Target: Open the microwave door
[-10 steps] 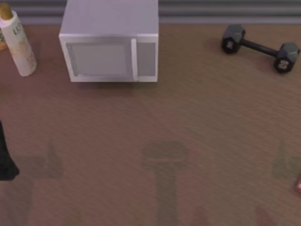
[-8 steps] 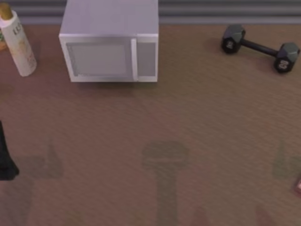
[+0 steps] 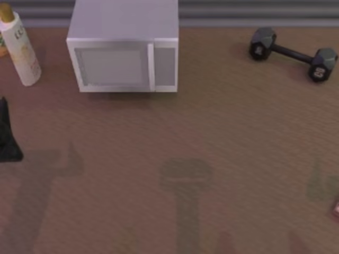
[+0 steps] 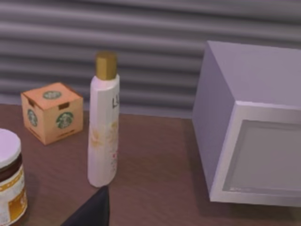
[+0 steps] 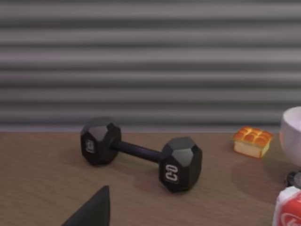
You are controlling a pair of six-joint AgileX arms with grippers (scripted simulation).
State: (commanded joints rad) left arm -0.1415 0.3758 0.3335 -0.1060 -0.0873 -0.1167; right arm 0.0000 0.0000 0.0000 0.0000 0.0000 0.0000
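Microwave [image 3: 123, 45] stands at the far edge of the surface [image 3: 222, 159], left of centre in the top view, with its flat pale top toward the camera. Its microwave door [image 3: 112, 67] lies flush and shut, the vertical white bar handle [image 3: 151, 67] just left of the narrow grey control panel [image 3: 165, 66].

Going left to right: our left gripper [image 3: 8, 138] shows only as a dark shape at the left edge of the surface, in front of a tall white bottle with a gold cap [image 3: 19, 47] and well apart from the microwave. Only one dark fingertip enters the left wrist view, so we cannot tell how far our fingers are spread; they hold and touch nothing we can see. That view also shows an orange box [image 4: 51, 112] and a jar [image 4: 9, 176] beside the bottle.

Farther right lies a black dumbbell [image 3: 293, 54]. Our right gripper is outside the top view; one dark fingertip in its wrist view leaves its spread unclear too.
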